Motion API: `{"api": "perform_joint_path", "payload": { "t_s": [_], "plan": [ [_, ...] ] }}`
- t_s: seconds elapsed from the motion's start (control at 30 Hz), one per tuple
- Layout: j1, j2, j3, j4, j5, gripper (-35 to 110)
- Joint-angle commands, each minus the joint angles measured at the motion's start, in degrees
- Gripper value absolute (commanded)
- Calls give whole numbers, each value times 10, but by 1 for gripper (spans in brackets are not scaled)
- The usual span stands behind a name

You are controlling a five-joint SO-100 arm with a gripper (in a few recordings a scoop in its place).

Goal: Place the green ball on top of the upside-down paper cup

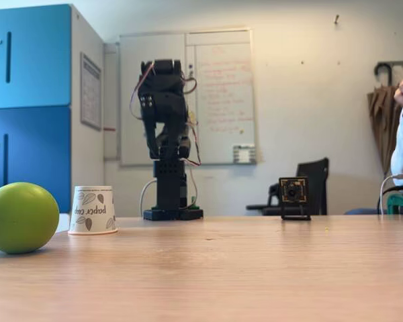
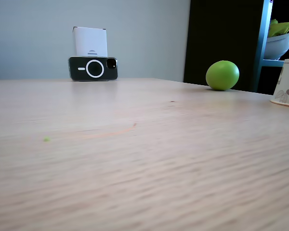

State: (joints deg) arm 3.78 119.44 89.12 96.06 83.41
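We see the pincer point(image 1: 150, 144) hanging from the folded black arm point(image 1: 164, 100) at the far side of the wooden surface point(image 1: 255, 268), pointing downward beside the arm's own column; it is dark against dark, so we cannot tell whether its jaws are parted or closed, and nothing is visibly held in it. The arm stands upright on its base point(image 1: 172, 213), its upper links doubled back on themselves — a tucked, compact pose — with thin wires looping at its sides.

Well apart from the arm, toward the left in this fixed view, we find the upside-down paper cup point(image 1: 93, 210) standing on its wider rim on the surface, its leaf print and inverted lettering facing us. Just beside it, nearer the camera and at the left edge, the green ball point(image 1: 20, 218) rests on the surface, not on the cup. In the other fixed view the green ball point(image 2: 222, 75) sits near the surface's far edge, with the paper cup point(image 2: 286, 82) to its right — the two apart, not touching.

A small camera on a stand point(image 1: 294, 197) sits to the right of the arm, and a phone point(image 2: 93, 68) is propped at the far edge.
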Motion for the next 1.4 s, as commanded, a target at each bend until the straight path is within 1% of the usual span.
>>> {"api": "perform_joint_path", "payload": {
  "t_s": [0.0,0.17,0.33,0.5,0.73,1.03,1.13,1.37],
  "plan": [
    [2,-98,-161,18,4,3],
    [-4,-212,-270,1,15,7],
    [-2,-284,-308,-37,17,15],
    [23,-352,-355,-70,17,17],
    [51,-451,-457,-68,17,18],
    [62,-544,-533,-70,14,39],
    [56,-577,-551,-72,11,48],
    [42,-642,-575,-62,29,52]
  ]
}}
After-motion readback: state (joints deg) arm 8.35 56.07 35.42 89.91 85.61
